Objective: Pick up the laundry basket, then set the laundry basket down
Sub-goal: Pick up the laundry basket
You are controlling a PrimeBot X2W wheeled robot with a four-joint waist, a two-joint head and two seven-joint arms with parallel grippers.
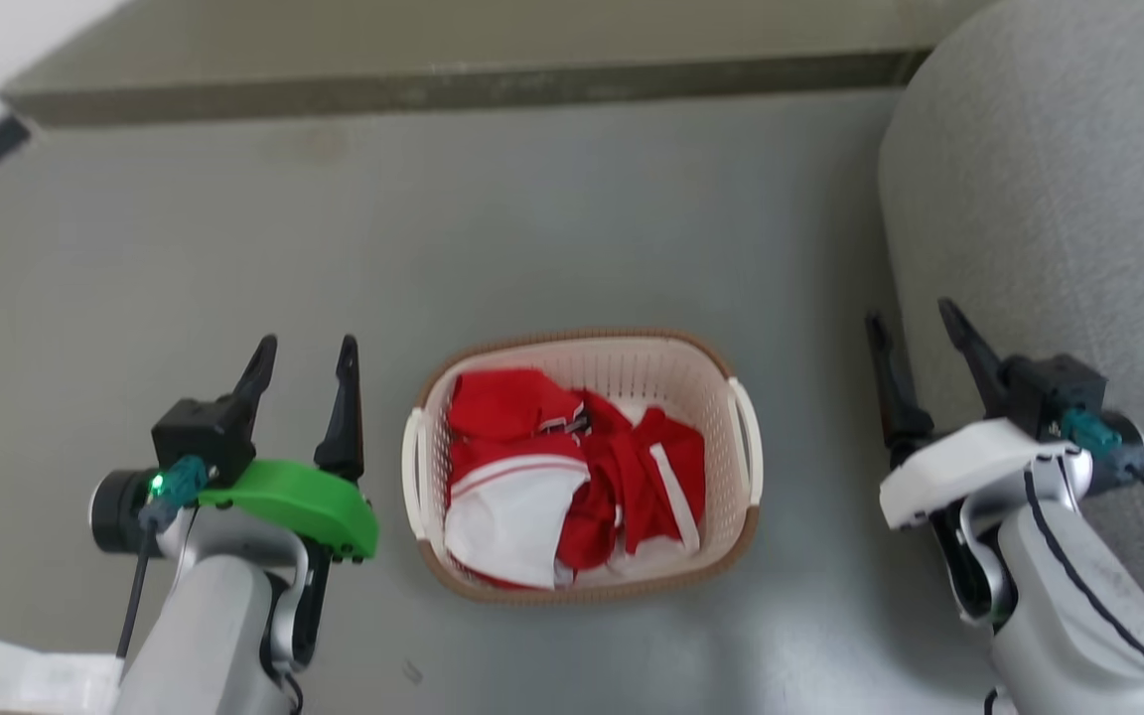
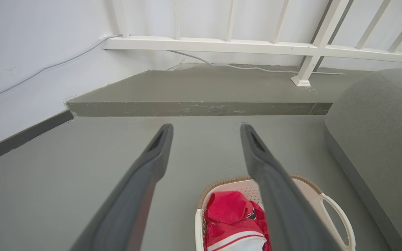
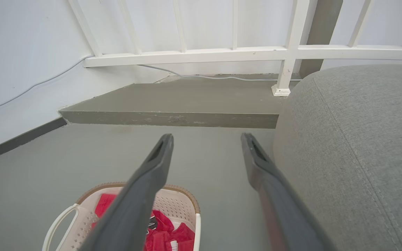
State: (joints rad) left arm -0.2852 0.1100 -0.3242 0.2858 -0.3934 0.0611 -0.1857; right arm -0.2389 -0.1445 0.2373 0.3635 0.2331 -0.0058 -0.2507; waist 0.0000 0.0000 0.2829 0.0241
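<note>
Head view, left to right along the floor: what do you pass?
left tool → laundry basket → right tool

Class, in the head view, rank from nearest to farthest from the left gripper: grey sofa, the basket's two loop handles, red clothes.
1. Left loop handle, just right of the left gripper.
2. Red clothes, inside the laundry basket.
3. Right loop handle, basket's far side.
4. Grey sofa, far right.
</note>
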